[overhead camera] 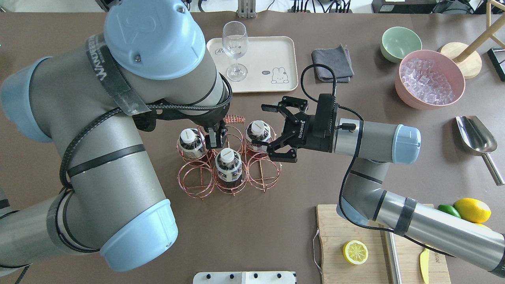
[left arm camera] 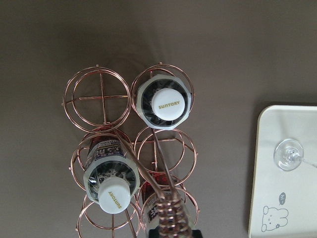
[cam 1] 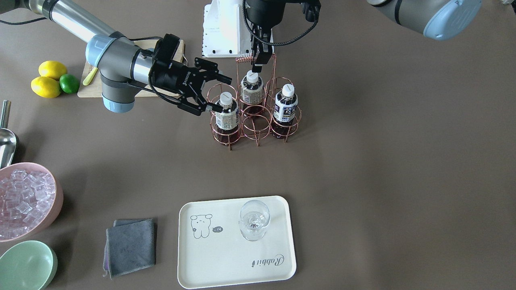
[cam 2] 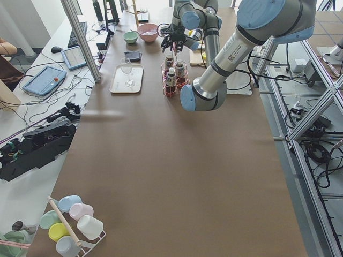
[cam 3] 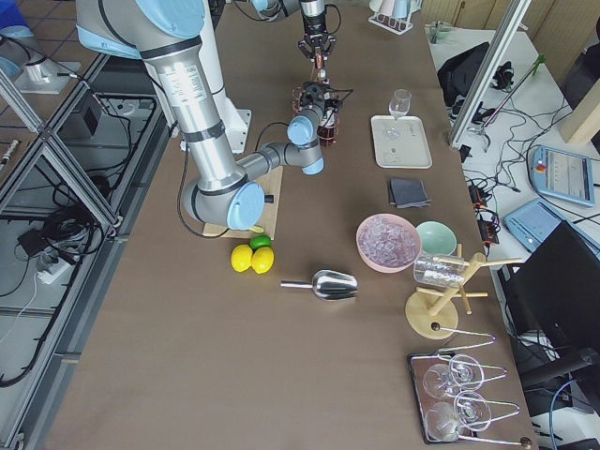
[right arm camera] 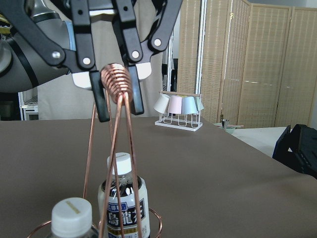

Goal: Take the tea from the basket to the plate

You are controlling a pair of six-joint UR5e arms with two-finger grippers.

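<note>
The basket is a copper wire rack that stands mid-table and holds three tea bottles. My left gripper hangs over it, shut on its coiled handle; both fingers press the coil. My right gripper is open and lies level, its jaws on either side of the cap and neck of the nearest tea bottle. That bottle stands upright in its ring cell. The plate lies at the table's operator side, away from both grippers.
A stemmed glass stands on the plate. Two more tea bottles fill other cells. A grey cloth, a pink bowl of ice, a green bowl, a scoop, a cutting board and lemons lie on my right side.
</note>
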